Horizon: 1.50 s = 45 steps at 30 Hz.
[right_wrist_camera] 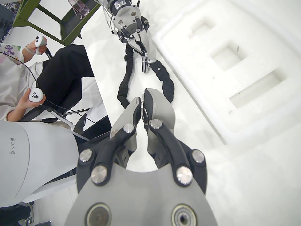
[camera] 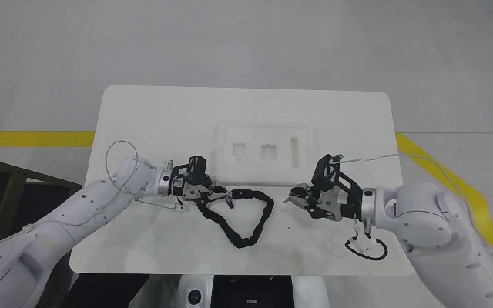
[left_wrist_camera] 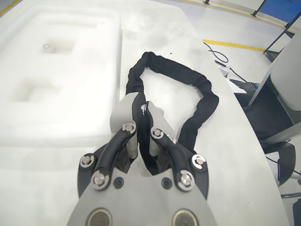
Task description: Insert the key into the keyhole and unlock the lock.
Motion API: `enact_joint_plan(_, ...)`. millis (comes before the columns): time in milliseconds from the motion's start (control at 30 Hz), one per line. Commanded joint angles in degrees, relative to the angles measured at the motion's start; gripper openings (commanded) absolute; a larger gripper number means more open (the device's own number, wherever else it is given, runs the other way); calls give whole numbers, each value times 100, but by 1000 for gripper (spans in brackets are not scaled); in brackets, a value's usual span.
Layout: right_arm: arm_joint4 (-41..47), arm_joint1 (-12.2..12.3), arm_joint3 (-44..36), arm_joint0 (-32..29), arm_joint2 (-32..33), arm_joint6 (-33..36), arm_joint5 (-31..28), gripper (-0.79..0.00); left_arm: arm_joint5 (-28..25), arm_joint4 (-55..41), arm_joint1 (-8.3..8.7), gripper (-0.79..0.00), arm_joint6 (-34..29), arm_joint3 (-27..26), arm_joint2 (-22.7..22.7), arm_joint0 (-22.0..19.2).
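Chain lock (camera: 245, 219): plain black fabric sleeve, no pattern. The lock body (right_wrist_camera: 144, 65) at its end is bright silver metal.
Key (right_wrist_camera: 142, 102): silver.
Table (camera: 154, 115): plain white. The foam tray (camera: 266, 127) toward its far edge is white too, nearly the same tone.
Left gripper (left_wrist_camera: 141, 111) and right gripper (right_wrist_camera: 141, 99) are coloured alike: light grey fingers (right_wrist_camera: 160, 104), black linkages (right_wrist_camera: 164, 139), silver bolt heads (right_wrist_camera: 184, 175).
Floor (camera: 231, 38): pale grey, with a yellow stripe (camera: 46, 138) beyond the table's side edges.

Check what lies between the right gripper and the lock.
Far bend of the chain's loop between right gripper and lock. Top view.
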Motion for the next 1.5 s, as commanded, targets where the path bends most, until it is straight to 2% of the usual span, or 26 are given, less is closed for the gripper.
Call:
enact_joint_plan(0, -16, 4, -5, -8, 0, -16, -4, -785, 47, -165, 57, -785, -269, -59, -111, 86)
enact_joint_plan(67, -31, 8, -15, -22, 2, -46, -8, -785, 110, -306, 112, -785, -508, -147, -223, 170)
enact_joint_plan(100, -41, 11, -23, -29, 2, -54, -18, -785, 124, -355, 141, -711, -599, -209, -279, 207)
enact_joint_plan(133, -42, 13, -27, -36, 5, -65, -21, -785, 130, -406, 171, -545, -666, -270, -336, 247)
enact_joint_plan(167, -50, 15, -30, -42, 10, -80, -25, -785, 132, -429, 201, -437, -739, -336, -392, 280)
enact_joint_plan(233, -69, 21, -54, -54, 20, -108, -58, -785, 156, -423, 263, -274, -834, -526, -512, 339)
enact_joint_plan(300, -82, 26, -70, -67, 29, -132, -82, -785, 156, -373, 329, -172, -890, -715, -632, 401)
enact_joint_plan(333, -84, 28, -79, -73, 31, -140, -92, -785, 150, -354, 362, -154, -920, -800, -691, 436)
enact_joint_plan(533, -100, 41, -119, -86, 23, -175, -146, -785, 100, -64, 546, -135, -1406, -1352, -1029, 564)
enact_joint_plan(667, -116, 50, -141, -90, 24, -189, -194, -785, -74, 319, 650, -132, -1945, -1906, -1214, 576)
enact_joint_plan(933, -137, 70, -174, -106, 32, -217, -264, -785, -312, 915, 727, -132, -3002, -2858, -1476, 531)
enact_joint_plan(1067, -137, 80, -189, -112, 45, -237, -292, -785, -424, 1095, 716, -151, -3566, -3177, -1522, 444)
enact_joint_plan(1133, -129, 85, -193, -115, 52, -250, -308, -785, -424, 1152, 695, -135, -3839, -3295, -1477, 383)
enact_joint_plan(1267, -105, 97, -188, -129, 87, -276, -337, -785, -424, 1177, 628, -191, -4273, -3455, -1272, 189)
enact_joint_plan(1467, -32, 127, -119, -196, 266, -326, -390, -785, -424, 1220, 472, -225, -4939, -3595, -869, -152)
